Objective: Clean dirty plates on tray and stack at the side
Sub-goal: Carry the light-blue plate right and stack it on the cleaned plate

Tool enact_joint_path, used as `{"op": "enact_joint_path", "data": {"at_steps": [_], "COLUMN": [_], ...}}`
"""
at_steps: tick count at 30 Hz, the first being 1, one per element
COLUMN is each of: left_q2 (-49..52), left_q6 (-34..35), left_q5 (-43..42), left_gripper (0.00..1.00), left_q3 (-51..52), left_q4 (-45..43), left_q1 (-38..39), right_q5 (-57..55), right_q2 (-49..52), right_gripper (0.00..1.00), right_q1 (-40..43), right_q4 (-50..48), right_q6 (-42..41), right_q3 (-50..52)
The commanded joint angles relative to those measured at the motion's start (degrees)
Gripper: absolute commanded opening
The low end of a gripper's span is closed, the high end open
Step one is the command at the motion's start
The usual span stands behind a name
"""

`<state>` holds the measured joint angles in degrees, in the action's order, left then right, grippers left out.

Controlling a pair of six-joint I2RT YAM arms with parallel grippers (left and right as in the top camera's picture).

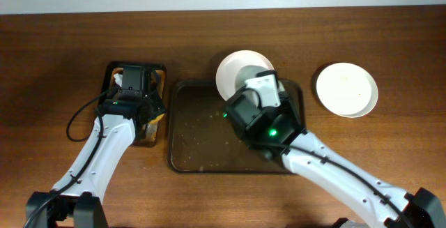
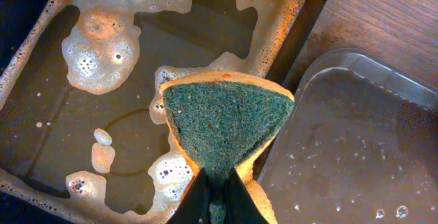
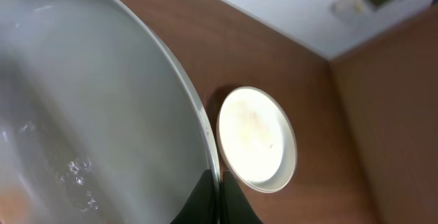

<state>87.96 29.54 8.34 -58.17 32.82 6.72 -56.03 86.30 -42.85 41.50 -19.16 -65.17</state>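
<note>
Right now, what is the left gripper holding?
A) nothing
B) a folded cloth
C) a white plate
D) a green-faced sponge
D: the left gripper pinches the yellow sponge, green scouring face toward the wrist camera, above the sudsy black tray.

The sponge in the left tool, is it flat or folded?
Folded: the left tool pinches the sponge, bending its green face inward.

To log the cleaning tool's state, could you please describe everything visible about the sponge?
The sponge has a dark green scouring face on a yellow-orange foam body. Squeezed into a wedge, it is gripped at its lower end by the left gripper, over the small tray of brownish, foamy water, beside the big tray's corner.
</note>
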Motion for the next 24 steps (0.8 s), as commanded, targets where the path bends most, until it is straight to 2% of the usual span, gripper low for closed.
{"op": "enact_joint_path", "data": {"at_steps": [1,2,5,10,14,19,22,24], "left_q2": [-1.7,-1.7,-1.7,-1.7,-1.7,-1.7,-1.7,-1.7], "left_q6": [-1.0,-1.0,-1.0,-1.0,-1.0,-1.0,-1.0,-1.0], "left_q5": [-0.2,-0.2,-0.2,-0.2,-0.2,-0.2,-0.2,-0.2], "left_gripper": [0.0,0.0,0.0,0.0,0.0,0.0,0.0,0.0], "left_q3": [0.3,0.3,0.3,0.3,0.3,0.3,0.3,0.3], "left_q4": [-0.2,-0.2,-0.2,-0.2,-0.2,-0.2,-0.2,-0.2], "left_q1": [-0.2,-0.2,-0.2,-0.2,-0.2,-0.2,-0.2,-0.2], "right_q5": [9.6,14.5,21.4,39.2,48.6,50.5,53.4,54.1], "right_q2": [-1.4,-1.4,-1.4,-1.3,1.1,8.6,11.0,10.9], "right_gripper": [0.04,0.04,0.04,0.04,0.04,0.04,0.14,0.27], "right_q1": [9.5,15.4,24.5,46.8,58.9,63.2,63.1,63.1], "right_q4": [-0.4,-1.3,-1.9,-6.0,-7.1,-9.9,-14.1,-15.0], "right_q6": [-6.9,-6.9,-6.9,-6.9,-6.8,-6.1,-4.7,-4.7], "right_q3": [-1.2,-1.2,-1.9,-1.9,-1.9,-1.9,-1.9,-1.9]}}
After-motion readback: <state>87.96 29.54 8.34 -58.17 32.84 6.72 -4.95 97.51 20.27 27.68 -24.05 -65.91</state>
